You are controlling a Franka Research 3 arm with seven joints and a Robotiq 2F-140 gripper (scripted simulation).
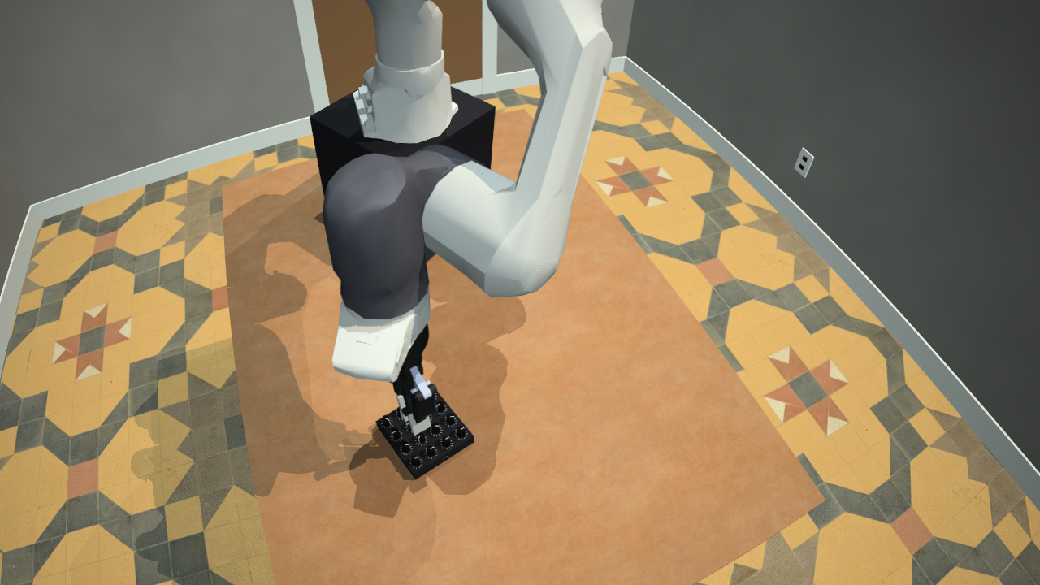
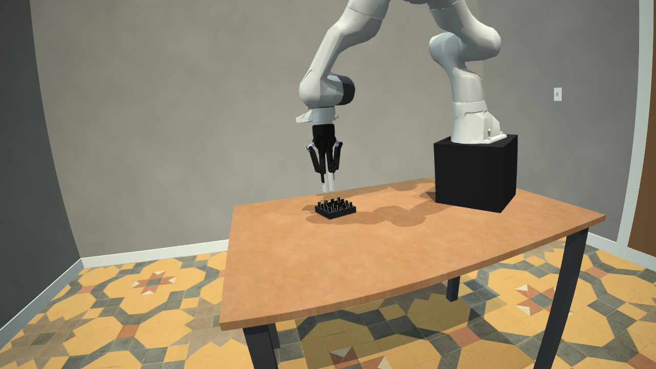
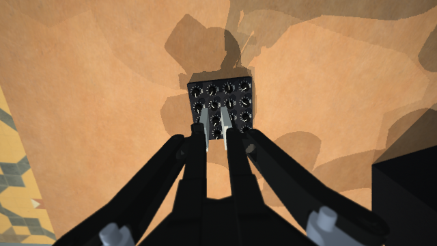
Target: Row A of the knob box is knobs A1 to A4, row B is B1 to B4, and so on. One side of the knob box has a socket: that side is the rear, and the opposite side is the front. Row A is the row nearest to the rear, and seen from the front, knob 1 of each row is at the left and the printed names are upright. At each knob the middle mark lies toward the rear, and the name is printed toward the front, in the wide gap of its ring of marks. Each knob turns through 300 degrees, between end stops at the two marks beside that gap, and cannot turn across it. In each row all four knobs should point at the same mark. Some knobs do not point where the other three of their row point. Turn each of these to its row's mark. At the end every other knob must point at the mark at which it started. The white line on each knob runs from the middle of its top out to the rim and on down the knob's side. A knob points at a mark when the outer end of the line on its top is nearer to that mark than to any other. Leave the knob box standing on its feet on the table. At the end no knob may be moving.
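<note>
Your arm (image 1: 552,145) has smooth white faceted shells, with one dark grey rounded joint cover (image 1: 374,232) near the wrist and a white flange (image 1: 367,353) beneath it. The gripper (image 2: 328,185) is black with slim linkage bars, pale grey pivot pins (image 3: 322,219) and light grey fingertip pads (image 3: 203,117).

Knob box (image 3: 220,102) near rows partly hidden behind the gripper (image 3: 215,117) fingers in the wrist view, printed names and marks too small to read, socket side not discernible, upper arm cut off by top and exterior frame edges.
</note>
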